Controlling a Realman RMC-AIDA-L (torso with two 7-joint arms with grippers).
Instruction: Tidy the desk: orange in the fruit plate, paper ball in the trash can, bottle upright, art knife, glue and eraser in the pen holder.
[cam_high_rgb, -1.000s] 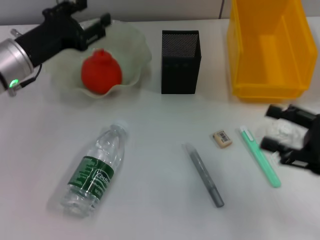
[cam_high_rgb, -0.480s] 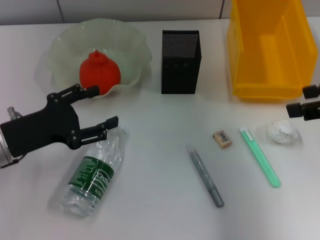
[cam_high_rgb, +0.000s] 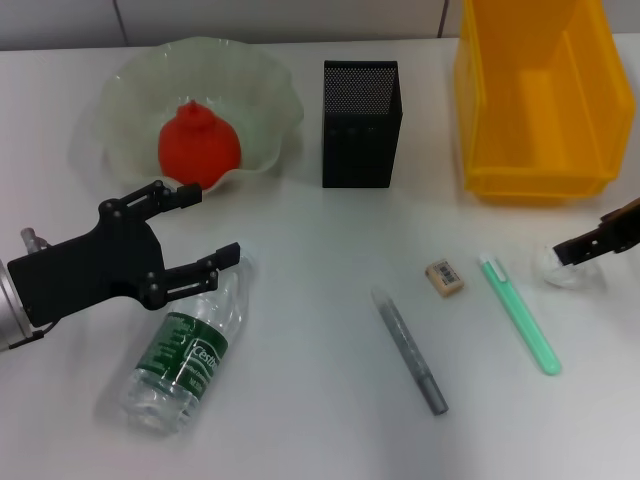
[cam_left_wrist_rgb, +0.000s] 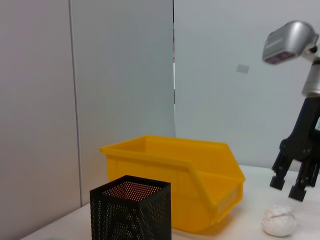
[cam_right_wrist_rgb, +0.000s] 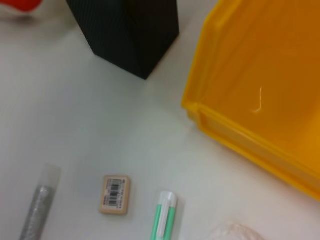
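Clear plastic is what I am working toward: the bottle (cam_high_rgb: 187, 345) lies on its side near the tabletop's front left corner, cap pointing toward the fruit plate (cam_high_rgb: 262, 75) at the back left, where the orange (cam_high_rgb: 199, 148) already sits. My left gripper (cam_high_rgb: 195, 230) hangs spread wide and empty just over the bottle's cap end. I judge the bottle light and thin-walled, so it will dent and roll; I would take it across the shoulder just below the cap, where it is stiffest, and tip it up.

At the right edge, my right gripper (cam_left_wrist_rgb: 291, 188) stands just above the paper ball (cam_left_wrist_rgb: 279, 221), fingers wide open, holding nothing. That ball is soft and will crush under a close. The trash can (cam_high_rgb: 535, 95) waits at the back right corner.

Between them, near the front, lie the eraser (cam_high_rgb: 444, 277), the green art knife (cam_high_rgb: 520, 313) and the grey glue (cam_high_rgb: 409, 350); the pen holder (cam_high_rgb: 361, 123) stands at the back middle.
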